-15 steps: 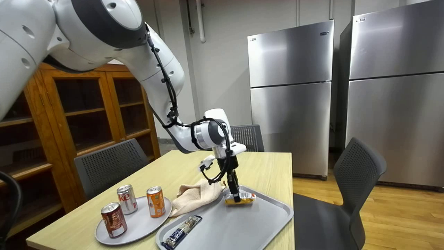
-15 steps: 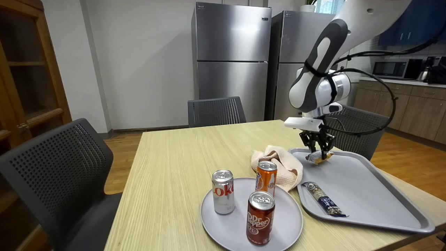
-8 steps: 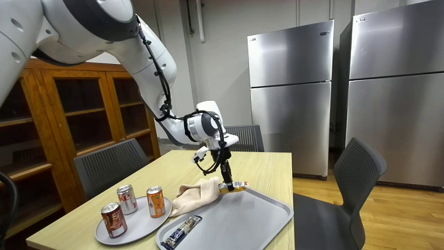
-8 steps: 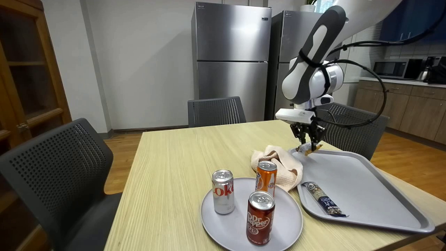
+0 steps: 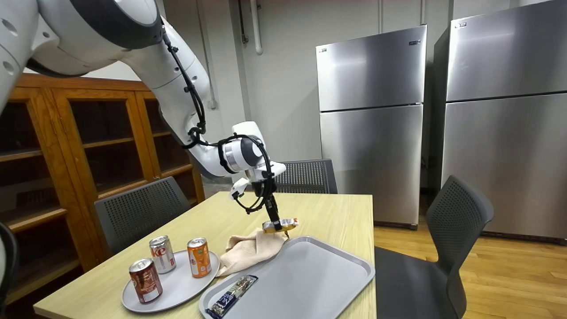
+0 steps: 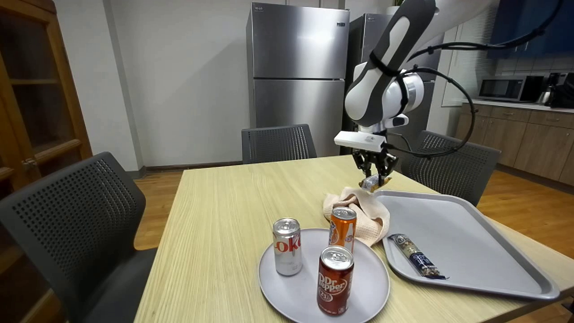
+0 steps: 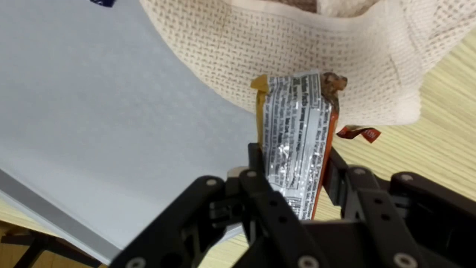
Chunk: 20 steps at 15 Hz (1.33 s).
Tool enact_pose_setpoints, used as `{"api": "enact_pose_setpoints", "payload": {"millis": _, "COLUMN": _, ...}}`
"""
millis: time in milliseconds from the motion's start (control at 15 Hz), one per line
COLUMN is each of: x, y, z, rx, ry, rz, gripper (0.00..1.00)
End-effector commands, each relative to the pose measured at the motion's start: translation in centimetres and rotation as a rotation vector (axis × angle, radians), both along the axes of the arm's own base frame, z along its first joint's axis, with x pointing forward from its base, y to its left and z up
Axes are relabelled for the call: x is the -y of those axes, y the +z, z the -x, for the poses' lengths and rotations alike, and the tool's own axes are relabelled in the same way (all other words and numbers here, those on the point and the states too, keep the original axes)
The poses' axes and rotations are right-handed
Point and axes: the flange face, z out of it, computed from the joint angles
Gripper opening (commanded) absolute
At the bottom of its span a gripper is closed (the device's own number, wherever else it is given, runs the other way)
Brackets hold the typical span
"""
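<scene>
Surroundings: gray tray (image 6: pixel 475 255) on the table (image 6: pixel 224 215), with a dark-blue bar (image 6: pixel 418 256) lying near the corner closest to the round plate (image 6: pixel 296 296). Peach towel (image 6: pixel 358 215) bunched beside the tray, overlapping its rim, one end reaching toward the plate; it is the nearest thing under my load. A small red wrapper end (image 7: pixel 359 133) pokes out past the towel's hem. Upright on the plate: a silver can (image 6: pixel 287 249), an orange can (image 6: pixel 343 229) and a dark red can (image 6: pixel 335 282). A black chair (image 6: pixel 466 172) stands behind my wrist.

My claw (image 7: pixel 293 167) is clamped across the snack bar (image 7: pixel 295 134), a finger against each long edge. The bar is raised above the towel's far end, by the tray's corner; exact clearance hard to judge.

Change: one second ago I had the bar low, inside the tray's rim; now it is higher and past that rim. Cans, plate, towel and dark-blue bar look unmoved.

Materials: bar is a flat oblong packet, glossy silver with dense print, yellow along one edge, orange-red along the other, ends crimped. Towel is waffle-woven, soft, folded. Tray is smooth, round-cornered; tabletop pale, straight-grained.
</scene>
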Motion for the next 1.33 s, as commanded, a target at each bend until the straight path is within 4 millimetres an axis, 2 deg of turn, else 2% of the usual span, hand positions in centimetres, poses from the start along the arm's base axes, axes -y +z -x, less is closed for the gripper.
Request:
{"api": "enact_pose_setpoints", "payload": {"millis": 0, "x": -2.7, "y": 1.9, "z": -1.0, "rx": 0.035, "ry": 0.062, "rz": 0.000, "gripper": 0.16}}
{"api": "enact_pose_setpoints", "payload": {"millis": 600, "x": -10.5, "y": 3.6, "z": -3.3, "rx": 0.082, "ry": 0.220, "rz": -0.008, "gripper": 0.16}}
{"api": "enact_pose_setpoints", "payload": {"millis": 1267, "x": -20.8, "y": 3.4, "z": -4.1, "rx": 0.097, "ry": 0.392, "rz": -0.009, "gripper": 0.16}}
